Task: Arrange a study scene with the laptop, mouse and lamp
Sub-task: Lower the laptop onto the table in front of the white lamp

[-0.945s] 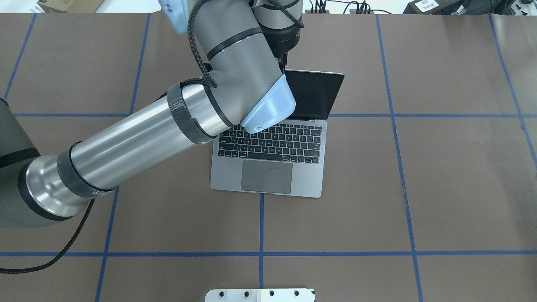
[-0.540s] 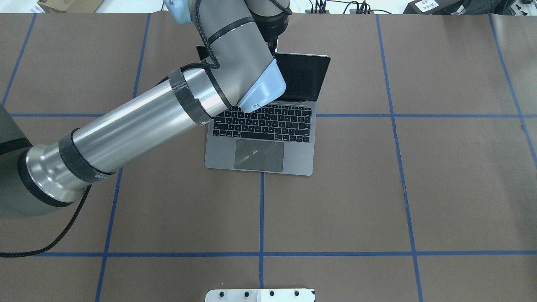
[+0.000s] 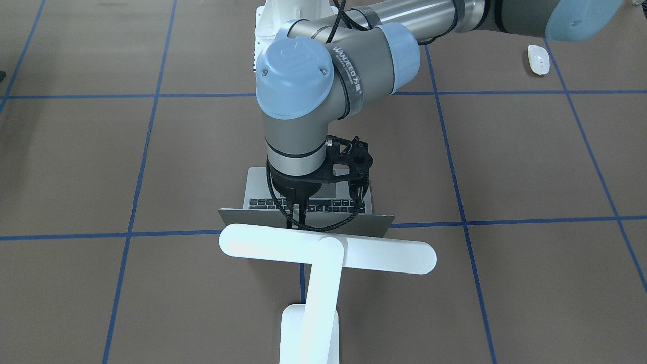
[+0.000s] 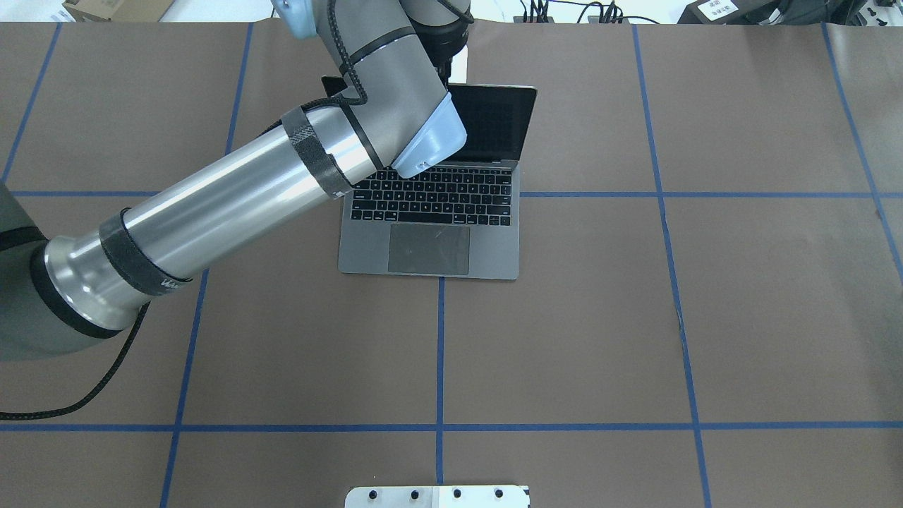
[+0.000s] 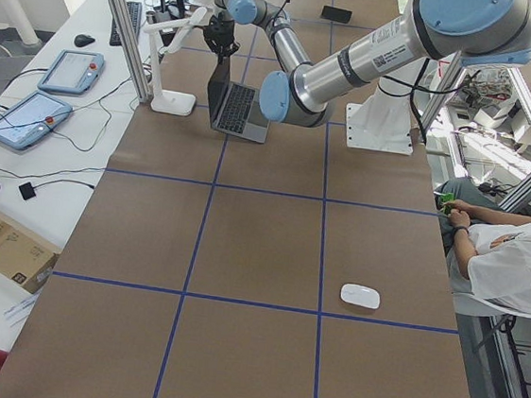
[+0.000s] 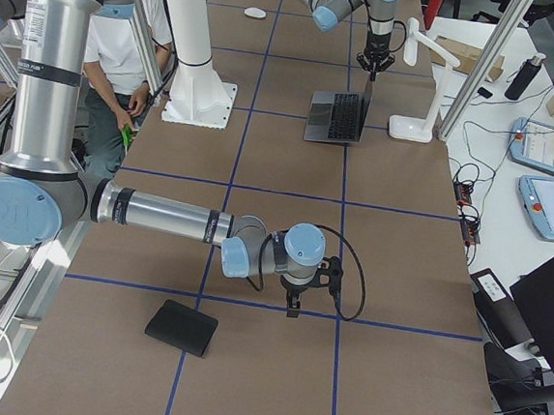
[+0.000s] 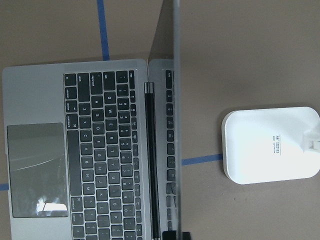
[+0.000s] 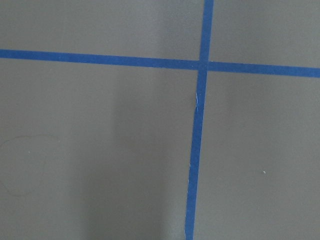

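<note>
The space-grey laptop (image 4: 430,212) stands open on the brown table, screen up. My left gripper (image 3: 298,216) is shut on the top edge of its lid; in the left wrist view the lid runs edge-on down to the gripper (image 7: 175,235). The white lamp (image 3: 328,250) stands just beyond the lid, and its base (image 7: 270,145) is close behind the laptop. The white mouse (image 3: 539,59) lies far off near the robot's left side. My right gripper (image 6: 293,301) hovers low over bare table; I cannot tell whether it is open or shut.
A flat black pad (image 6: 181,327) lies near the right arm. The white bolted pedestal (image 4: 437,496) stands at the near edge. Blue tape lines grid the table. A person (image 5: 511,258) sits beside the table. Tablets and cables lie beyond the far edge.
The left gripper has dragged the open laptop away from the robot and slightly to its left, toward the lamp. The laptop now sits squarer to the tape grid.
</note>
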